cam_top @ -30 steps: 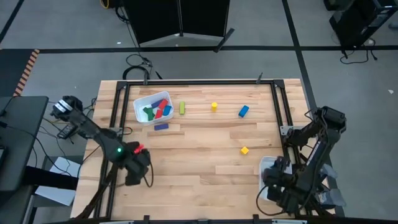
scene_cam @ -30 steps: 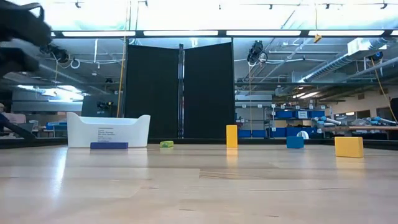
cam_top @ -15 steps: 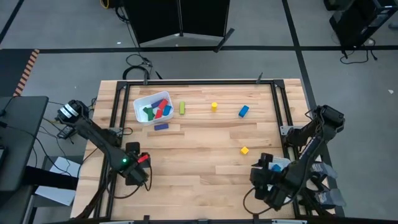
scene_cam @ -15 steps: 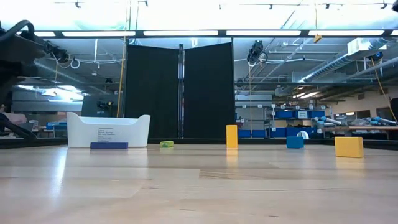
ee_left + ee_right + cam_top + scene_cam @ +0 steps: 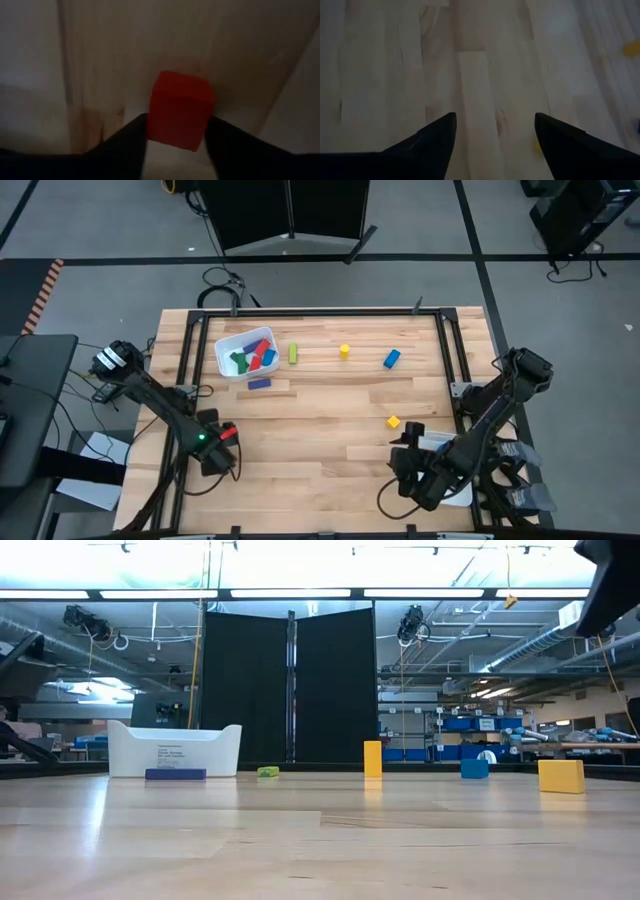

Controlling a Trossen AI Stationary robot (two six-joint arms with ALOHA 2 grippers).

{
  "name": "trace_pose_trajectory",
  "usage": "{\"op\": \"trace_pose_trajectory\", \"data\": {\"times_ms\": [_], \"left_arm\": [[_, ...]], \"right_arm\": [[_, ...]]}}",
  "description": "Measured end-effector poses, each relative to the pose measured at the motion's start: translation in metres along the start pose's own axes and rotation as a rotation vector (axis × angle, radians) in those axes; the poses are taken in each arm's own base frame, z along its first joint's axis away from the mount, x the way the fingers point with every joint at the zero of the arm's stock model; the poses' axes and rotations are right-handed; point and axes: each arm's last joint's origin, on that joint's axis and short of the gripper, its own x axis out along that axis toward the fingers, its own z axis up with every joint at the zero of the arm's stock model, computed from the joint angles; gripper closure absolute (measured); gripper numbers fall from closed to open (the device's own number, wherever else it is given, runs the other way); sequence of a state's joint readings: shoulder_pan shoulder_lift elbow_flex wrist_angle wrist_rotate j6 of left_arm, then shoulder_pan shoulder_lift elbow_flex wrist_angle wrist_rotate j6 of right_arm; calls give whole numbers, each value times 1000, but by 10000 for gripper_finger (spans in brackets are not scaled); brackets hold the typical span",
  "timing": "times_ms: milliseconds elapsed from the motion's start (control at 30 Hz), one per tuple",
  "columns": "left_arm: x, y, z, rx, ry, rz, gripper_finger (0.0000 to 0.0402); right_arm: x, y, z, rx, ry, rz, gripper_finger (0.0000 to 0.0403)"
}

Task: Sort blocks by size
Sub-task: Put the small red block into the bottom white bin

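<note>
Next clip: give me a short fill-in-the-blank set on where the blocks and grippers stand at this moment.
1. The left gripper is closed on a ____ block.
2. The right gripper is open over bare wood and holds ____.
3. The white tray at the table's far left holds red, blue and ____ blocks.
4. In the low view, the dark blue bar lies in front of the white ____.

Missing words: red; nothing; green; tray

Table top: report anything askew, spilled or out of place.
Nothing is spilled or damaged. Loose blocks are scattered outside the white tray: a yellow cube, a blue block, an upright yellow block, a green bar and a blue bar.
</note>
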State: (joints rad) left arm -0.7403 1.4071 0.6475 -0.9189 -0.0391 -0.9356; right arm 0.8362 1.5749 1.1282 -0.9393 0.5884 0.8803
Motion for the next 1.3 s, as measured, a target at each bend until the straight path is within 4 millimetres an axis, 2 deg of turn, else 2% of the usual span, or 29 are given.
{"op": "trace_pose_trajectory", "data": {"times_ms": [100,300,533,700,833,1033,1167,1300], "left_arm": [[1,-1,2,2,-40,-13,272],[1,-4,6,-6,-123,-18,271],[-1,-14,18,-33,-319,-70,271],[-9,-22,41,-55,-552,-149,271],[-21,-20,70,-71,-767,-210,271],[-39,-9,127,-92,-1067,-261,271],[-44,-10,177,-61,-1160,-287,271],[-45,-20,234,-1,-1225,-337,271]], "right_arm": [[1,-1,1,-6,-2,-3,129],[-1,-1,1,-14,-40,-24,139],[-12,-6,3,-9,-105,-32,150],[-26,-12,4,-4,-176,-29,155],[-41,-20,5,14,-253,-28,156],[-70,-35,4,59,-410,-22,153],[-92,-46,4,101,-551,-25,154],[-109,-57,4,147,-651,-25,152]]}}
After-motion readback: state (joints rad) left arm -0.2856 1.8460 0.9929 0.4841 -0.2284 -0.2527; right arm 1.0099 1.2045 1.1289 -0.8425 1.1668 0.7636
